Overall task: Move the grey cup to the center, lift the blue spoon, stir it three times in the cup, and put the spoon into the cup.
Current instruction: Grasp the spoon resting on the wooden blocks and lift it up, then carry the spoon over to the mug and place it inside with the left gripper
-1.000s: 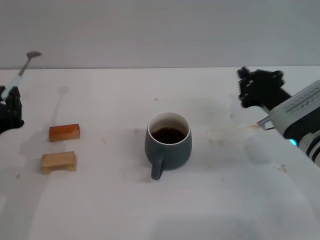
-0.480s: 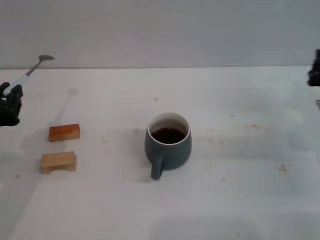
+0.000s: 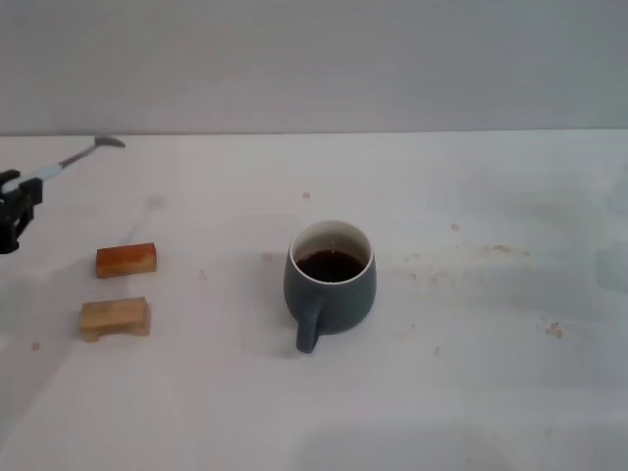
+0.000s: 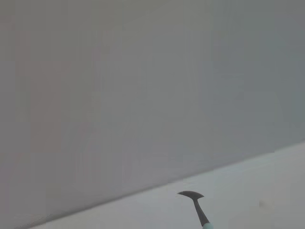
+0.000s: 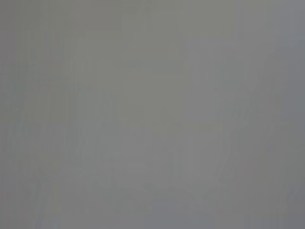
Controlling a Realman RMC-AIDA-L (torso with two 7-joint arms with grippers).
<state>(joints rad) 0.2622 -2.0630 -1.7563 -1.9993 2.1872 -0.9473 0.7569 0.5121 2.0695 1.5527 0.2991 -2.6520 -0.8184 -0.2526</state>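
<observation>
At the left edge of the head view, the left pincer (image 3: 12,211) is hanging above the worktop (image 3: 471,392), clamped on the pale handle of the blue spoon (image 3: 69,160). Spoon is angling up and away from the pincer, metal bowl leading, clear of the surface and casting a faint shadow on it. Left wrist view is showing only the spoon's bowl (image 4: 192,195) and a bit of the handle against the white worktop.

Grey cup (image 3: 330,280) is standing upright near the middle of the worktop, well apart from the spoon, handle pointing toward the robot, dark liquid sitting inside the cream inner wall.

Between pincer and cup, two small blocks are lying near the left side: an orange block (image 3: 127,260) and, just beside it on the robot's side, a tan block (image 3: 116,317). Both are apart from the cup.

Scattered brownish specks are showing on the worktop right of the cup.

Right pincer is appearing in no view; state cannot be told.
</observation>
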